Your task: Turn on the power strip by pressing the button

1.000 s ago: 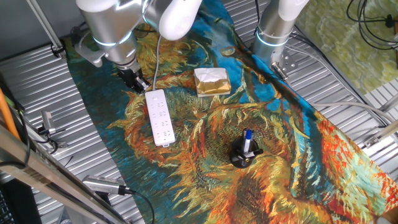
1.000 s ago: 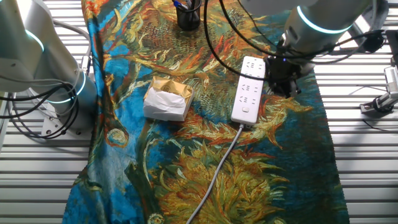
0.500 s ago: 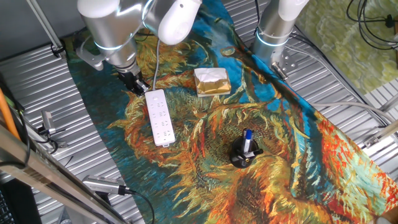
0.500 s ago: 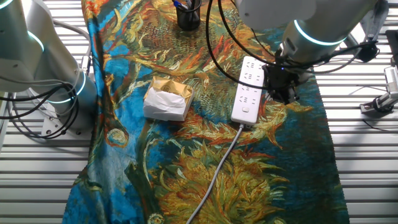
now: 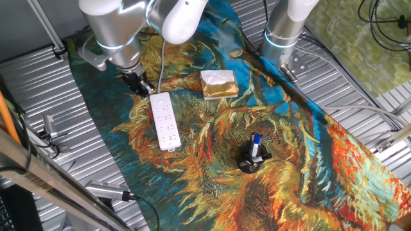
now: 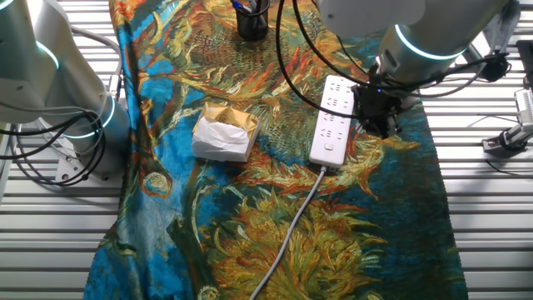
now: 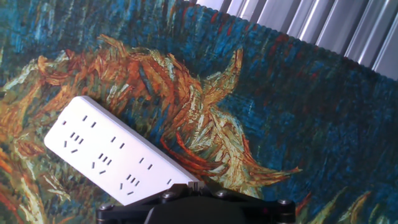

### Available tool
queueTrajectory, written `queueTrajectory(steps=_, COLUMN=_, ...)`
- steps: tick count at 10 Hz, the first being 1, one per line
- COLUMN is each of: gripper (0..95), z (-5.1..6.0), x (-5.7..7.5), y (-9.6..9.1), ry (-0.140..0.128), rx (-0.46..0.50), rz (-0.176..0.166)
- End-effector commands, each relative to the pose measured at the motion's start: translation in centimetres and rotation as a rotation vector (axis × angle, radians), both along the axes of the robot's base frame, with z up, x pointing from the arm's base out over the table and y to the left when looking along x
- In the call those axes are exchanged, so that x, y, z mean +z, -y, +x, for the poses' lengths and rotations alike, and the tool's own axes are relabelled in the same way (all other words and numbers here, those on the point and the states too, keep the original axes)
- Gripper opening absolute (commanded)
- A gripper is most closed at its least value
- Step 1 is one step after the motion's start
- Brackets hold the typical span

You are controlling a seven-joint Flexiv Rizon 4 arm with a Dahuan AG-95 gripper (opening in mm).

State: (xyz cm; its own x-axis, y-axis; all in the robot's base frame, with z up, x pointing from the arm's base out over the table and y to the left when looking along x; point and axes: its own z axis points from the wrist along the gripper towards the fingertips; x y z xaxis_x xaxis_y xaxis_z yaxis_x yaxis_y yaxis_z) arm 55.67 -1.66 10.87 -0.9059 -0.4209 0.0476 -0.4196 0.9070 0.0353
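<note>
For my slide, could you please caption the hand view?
Hand camera looks down on the white power strip lying on a painted sunflower cloth.

Your gripper [image 5: 142, 86] sits near the cable end of the power strip [image 5: 164, 120], almost where it was a second ago, and since the last half second it barely shifts.

A sunflower-patterned cloth [image 5: 289, 167] covers the ribbed metal table [image 5: 359, 96]. Near the cloth's middle sits a gold-wrapped square block [image 5: 218, 84], white on one side in the other fixed view. A black pen holder [image 5: 252, 159] with a blue-capped pen stands apart from the block.
</note>
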Motion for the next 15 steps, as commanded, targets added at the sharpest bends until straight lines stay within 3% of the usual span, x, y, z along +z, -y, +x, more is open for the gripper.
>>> queueTrajectory(steps=1, gripper=0.0, z=0.07, x=-0.08, y=0.01, ry=0.001, rx=-0.002, rz=0.004)
queueTrajectory(steps=3, gripper=0.0, z=0.07, x=-0.08, y=0.01, ry=-0.001, rx=0.000, rz=0.013)
queueTrajectory(steps=8, gripper=0.0, z=0.07, x=-0.08, y=0.01, ry=-0.062, rx=-0.007, rz=0.009)
queueTrajectory(steps=15, gripper=0.0, z=-0.30, x=-0.38, y=0.25, ry=-0.071, rx=-0.036, rz=0.013)
